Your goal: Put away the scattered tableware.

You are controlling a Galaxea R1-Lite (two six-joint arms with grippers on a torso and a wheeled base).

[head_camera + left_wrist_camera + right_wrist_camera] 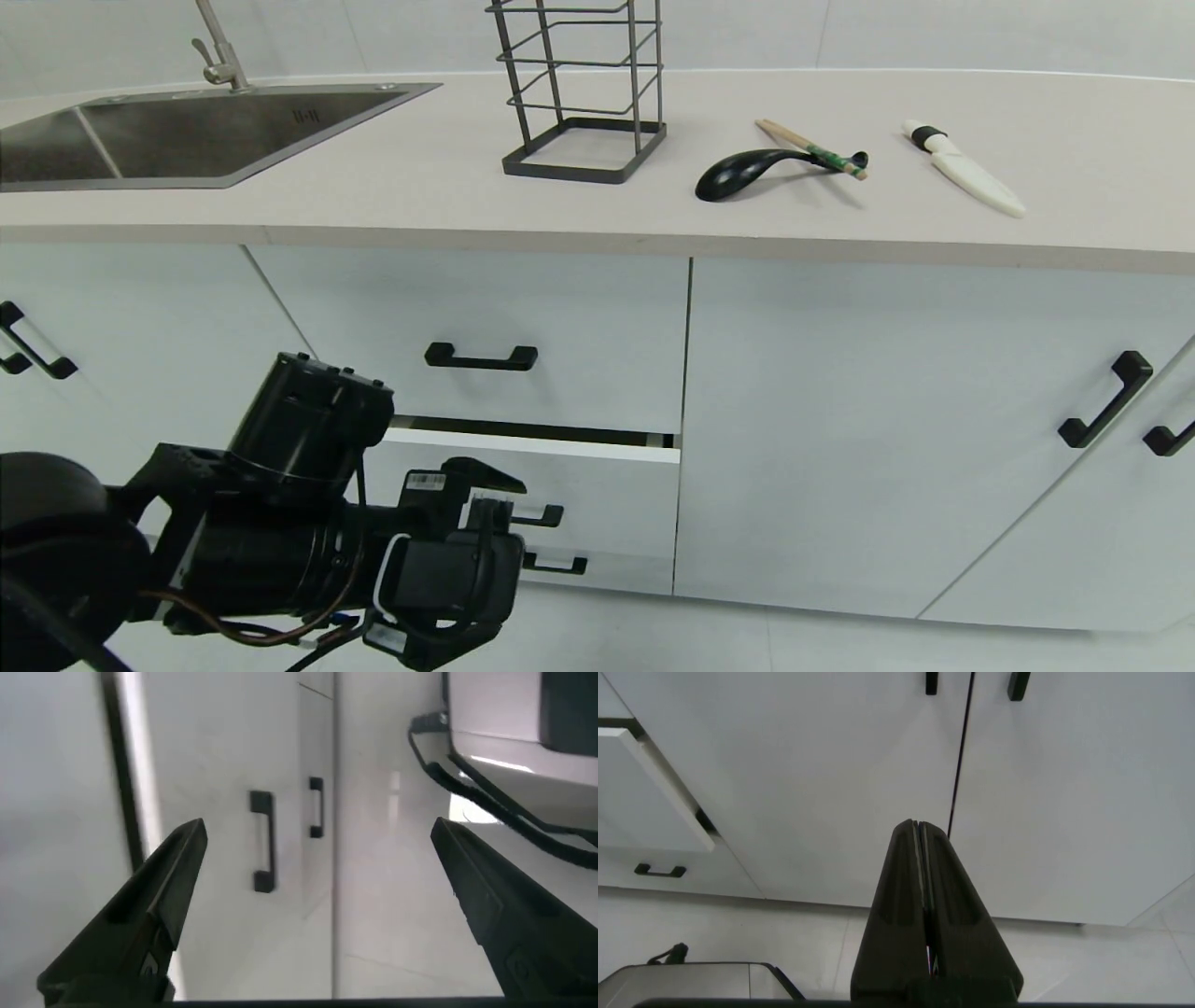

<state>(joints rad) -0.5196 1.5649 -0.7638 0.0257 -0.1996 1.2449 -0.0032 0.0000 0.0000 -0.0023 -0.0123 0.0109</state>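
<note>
Black spoon [738,175], chopsticks [808,147] & white knife [966,170] lie on worktop [373,196], upper right of head frame, right of wire rack [583,93] at top ctr. Left pincer [318,831], lower left, gapes wide by part-open drawer [532,467]. Right pincer [918,831] closed, empty.

The pale surface [373,187] has a steel sink [187,131] set into its left end. A dark wire rack [560,174] stands mid-surface. To its right lie a black spoon [738,173], its handle touching a pair of chopsticks [808,147], and a white knife [966,173] farther right.
</note>
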